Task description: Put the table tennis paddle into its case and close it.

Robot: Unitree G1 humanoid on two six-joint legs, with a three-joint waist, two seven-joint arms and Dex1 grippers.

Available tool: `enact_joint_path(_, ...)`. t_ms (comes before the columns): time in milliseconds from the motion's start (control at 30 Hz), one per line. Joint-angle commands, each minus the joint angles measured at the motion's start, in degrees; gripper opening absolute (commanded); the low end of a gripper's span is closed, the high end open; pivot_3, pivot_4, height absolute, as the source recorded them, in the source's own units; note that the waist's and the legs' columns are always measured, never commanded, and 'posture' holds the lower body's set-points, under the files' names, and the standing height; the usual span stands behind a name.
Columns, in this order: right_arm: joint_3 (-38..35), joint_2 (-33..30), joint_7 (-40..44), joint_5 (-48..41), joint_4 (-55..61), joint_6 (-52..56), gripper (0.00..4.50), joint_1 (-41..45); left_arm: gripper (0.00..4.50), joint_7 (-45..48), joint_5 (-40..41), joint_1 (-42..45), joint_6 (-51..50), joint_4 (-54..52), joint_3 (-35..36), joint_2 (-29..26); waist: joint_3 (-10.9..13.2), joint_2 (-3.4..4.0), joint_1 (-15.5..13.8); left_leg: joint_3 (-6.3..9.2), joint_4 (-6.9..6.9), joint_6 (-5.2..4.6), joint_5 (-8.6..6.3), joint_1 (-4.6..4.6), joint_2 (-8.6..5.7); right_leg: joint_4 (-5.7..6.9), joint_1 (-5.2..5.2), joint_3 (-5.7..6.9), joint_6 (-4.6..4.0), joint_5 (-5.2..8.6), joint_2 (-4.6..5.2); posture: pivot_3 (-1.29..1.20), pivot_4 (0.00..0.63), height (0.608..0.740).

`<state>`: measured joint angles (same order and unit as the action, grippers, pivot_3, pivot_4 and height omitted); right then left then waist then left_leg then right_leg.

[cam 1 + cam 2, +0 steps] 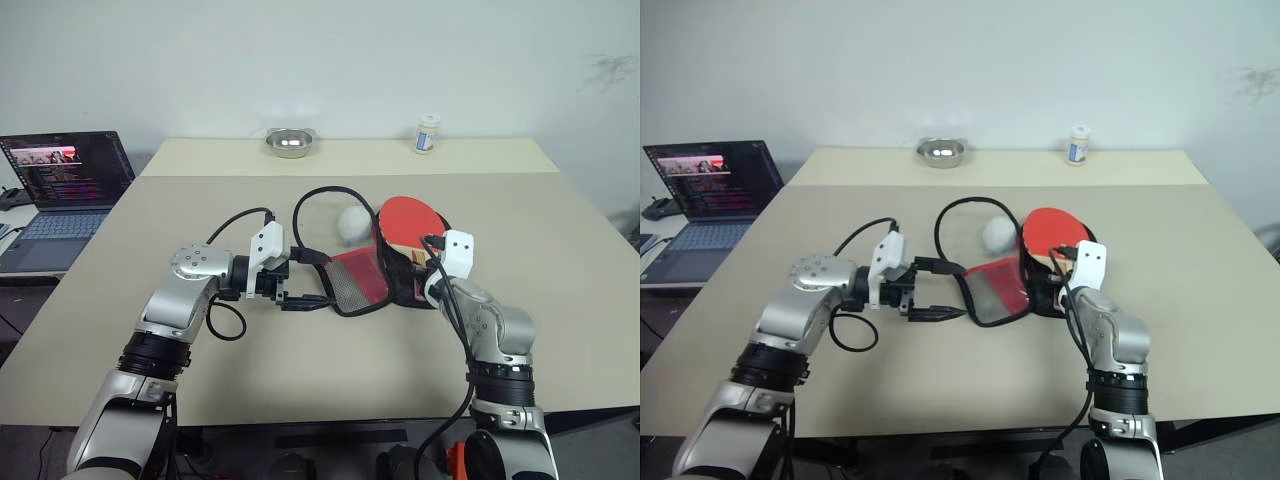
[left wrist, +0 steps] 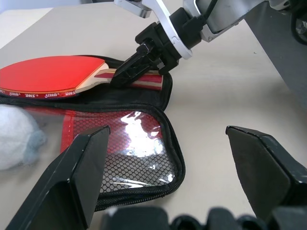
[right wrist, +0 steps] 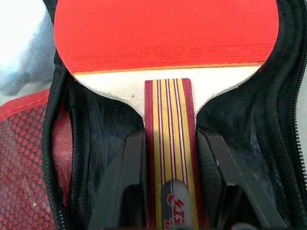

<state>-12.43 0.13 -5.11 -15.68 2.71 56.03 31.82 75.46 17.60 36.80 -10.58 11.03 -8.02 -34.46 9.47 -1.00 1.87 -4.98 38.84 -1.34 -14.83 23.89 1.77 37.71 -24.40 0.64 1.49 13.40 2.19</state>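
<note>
From my head camera, the case (image 1: 372,270) lies unzipped on the table (image 1: 300,380), the table tennis paddle (image 1: 412,222) resting on its black half. My left gripper (image 1: 303,280) hangs spread wide, empty, beside the mesh flap. In my left wrist view, both fingers (image 2: 79,172) flank that flap. In my right wrist view, my right gripper (image 3: 169,158) clamps the paddle's striped handle inside the case.

A red face and red and yellow stripes are seen on the table tennis paddle (image 3: 168,33), and the case (image 2: 139,143) is black with red mesh.
</note>
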Motion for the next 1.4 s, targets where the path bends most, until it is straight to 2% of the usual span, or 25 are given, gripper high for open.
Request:
enact_joint_path(33,0.42,0.35,-0.18,0.0,1.75,-0.92,1.09,-0.1,4.22,-0.46,0.35,0.8,-0.09,-2.39,0.74,-0.11,0.0,0.0,0.0,0.0,0.0,0.0,0.0,0.0,0.0,0.0,0.0,0.0,0.0,0.0,0.0,0.0,0.15,0.74)
enact_joint_path(67,0.33,0.41,-0.34,0.04,1.6,-1.14,1.09,-0.11,4.22,-0.48,0.37,0.8,-0.23,-2.47,0.74,-0.12,0.0,0.0,0.0,0.0,0.0,0.0,0.0,0.0,0.0,0.0,0.0,0.0,0.0,0.0,0.0,0.0,0.15,0.74)
enact_joint_path(100,0.23,0.49,-0.4,-0.02,1.58,-1.34,1.8,-0.1,4.22,-0.52,0.37,0.8,-0.37,-2.54,0.74,-0.13,0.0,0.0,0.0,0.0,0.0,0.0,0.0,0.0,0.0,0.0,0.0,0.0,-0.01,0.0,0.0,0.0,0.15,0.74)
enact_joint_path(133,0.23,0.49,-0.42,-0.05,1.63,-1.42,1.94,-0.08,4.22,-0.55,0.36,0.78,-0.5,-2.61,0.73,-0.15,0.0,0.0,0.0,0.0,0.0,0.0,0.0,0.0,0.0,0.0,0.0,0.0,0.0,0.0,0.0,0.0,0.15,0.74)
enact_joint_path(367,2.45,-0.78,0.51,0.39,4.88,-0.85,4.36,-0.54,4.22,-1.35,0.41,-0.09,-3.03,-4.22,0.78,-0.8,0.0,0.0,0.0,0.0,0.0,0.0,0.0,0.0,0.0,0.0,0.0,0.0,-0.01,0.0,0.0,0.0,0.15,0.74)
enact_joint_path(400,3.76,-1.78,1.52,0.46,6.62,-0.26,4.48,-0.97,4.22,-1.64,0.36,-0.43,-3.5,-4.58,0.88,-1.05,0.0,0.0,0.0,0.0,0.0,0.0,0.0,0.0,0.0,0.0,0.0,0.0,0.0,0.0,0.0,0.0,0.15,0.74)
enact_joint_path(467,10.32,-10.2,10.41,-2.72,17.77,4.22,4.48,-3.63,4.22,-2.34,-0.05,-2.37,-4.82,-4.85,1.98,-3.03,0.02,0.03,0.01,0.0,-0.01,0.0,0.0,0.02,0.0,-0.02,0.0,0.0,0.0,0.01,0.0,0.0,0.15,0.74)
enact_joint_path(533,12.68,-16.22,15.97,-5.69,25.09,7.11,4.48,-5.68,4.22,-2.78,-0.28,-3.91,-5.42,-5.0,2.61,-4.65,0.02,0.03,0.02,0.0,-0.05,-0.01,-0.01,0.02,-0.02,-0.06,-0.02,-0.02,0.04,0.07,0.04,0.0,0.15,0.74)
enact_joint_path(733,5.91,-25.89,25.48,-14.99,34.25,11.51,4.48,-6.42,4.22,-4.08,-1.14,-6.38,-5.93,-2.37,3.73,-7.59,0.02,-0.02,-0.15,0.12,-0.05,0.0,-0.01,-0.02,0.06,-0.01,0.03,0.13,0.07,0.24,0.01,0.0,0.15,0.74)
enact_joint_path(867,1.48,-32.45,30.55,-19.06,34.58,12.02,4.5,-4.95,2.86,-6.05,-6.46,-5.48,-1.97,6.25,1.68,-8.65,0.02,-0.04,-0.17,0.1,-0.01,0.0,-0.01,-0.09,0.02,-0.05,0.09,0.12,0.14,0.29,0.02,0.0,0.15,0.74)
enact_joint_path(1100,-1.77,-42.2,38.97,-25.27,37.37,10.3,4.5,-6.47,0.18,-11.31,-13.17,0.76,1.96,20.02,-0.82,-4.35,0.2,-0.36,-0.53,0.14,-0.05,-0.01,-0.02,0.02,0.02,-0.1,0.06,0.16,-0.08,0.23,0.04,0.0,0.15,0.74)
enact_joint_path(1133,-2.19,-43.21,39.71,-25.86,37.74,10.08,4.5,-7.08,0.04,-11.8,-13.73,1.67,2.44,21.4,-1.11,-3.43,0.21,-0.39,-0.81,0.13,-0.05,-0.01,-0.02,0.04,0.0,-0.11,0.06,0.16,-0.09,0.22,0.07,0.0,0.15,0.74)
enact_joint_path(1400,-6.93,-50.94,45.78,-28.47,39.62,5.91,4.5,-14.23,0.04,-15.71,-15.78,9.71,5.13,33.33,-0.55,4.77,0.29,-0.68,-2.37,0.16,0.02,-0.02,-0.02,0.03,-0.05,-0.14,0.13,0.21,-0.05,0.22,0.14,0.0,0.15,0.74)
